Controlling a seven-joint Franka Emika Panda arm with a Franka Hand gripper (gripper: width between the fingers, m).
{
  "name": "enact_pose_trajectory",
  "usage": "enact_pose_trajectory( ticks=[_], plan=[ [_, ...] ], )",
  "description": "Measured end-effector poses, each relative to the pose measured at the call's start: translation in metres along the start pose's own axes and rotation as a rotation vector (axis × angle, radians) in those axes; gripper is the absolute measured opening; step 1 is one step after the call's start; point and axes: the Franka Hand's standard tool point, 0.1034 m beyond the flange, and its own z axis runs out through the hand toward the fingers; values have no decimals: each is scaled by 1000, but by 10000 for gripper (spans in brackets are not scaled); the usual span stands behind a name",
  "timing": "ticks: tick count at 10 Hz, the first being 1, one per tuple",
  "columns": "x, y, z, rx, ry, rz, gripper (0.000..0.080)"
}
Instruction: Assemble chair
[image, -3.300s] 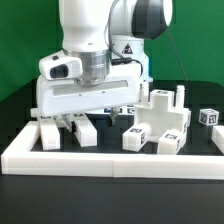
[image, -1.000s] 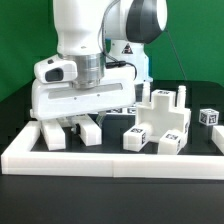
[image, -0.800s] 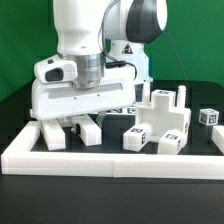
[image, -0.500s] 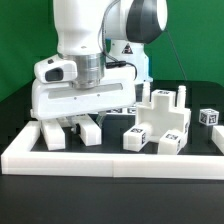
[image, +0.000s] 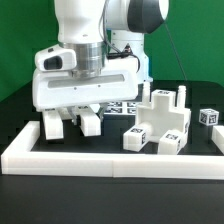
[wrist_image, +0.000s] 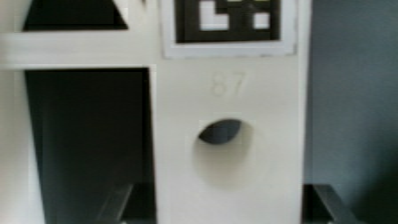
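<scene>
**CHAIR ASSY: TOOL STATUS**

Status: tool (image: 72, 113) appears clenched on tagged chair piece (image: 90, 122); wrist view blurred, contact unconfirmed. Piece is just behind border wall (image: 110, 158), twd exterior view's left. Other chair parts (image: 160, 118) grouped behind wall, twd right, on counter (image: 15, 115).

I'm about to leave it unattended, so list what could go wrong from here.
1. The gripper hangs low beside a chunky white plastic block; it might knock that askew.
2. The tagged white plastic slab with a round hole runs down the middle of the wrist view, between the fingers; the slab might slip.
</scene>
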Motion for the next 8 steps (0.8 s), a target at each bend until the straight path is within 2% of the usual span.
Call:
enact_pose_trajectory(
  ticks=[2, 3, 8],
  plan=[
    [1, -4, -18, 15, 9, 14, 288],
    [1, -4, -20, 15, 12, 21, 288],
    [3, -4, -18, 18, 5, 42, 288]
  ],
)
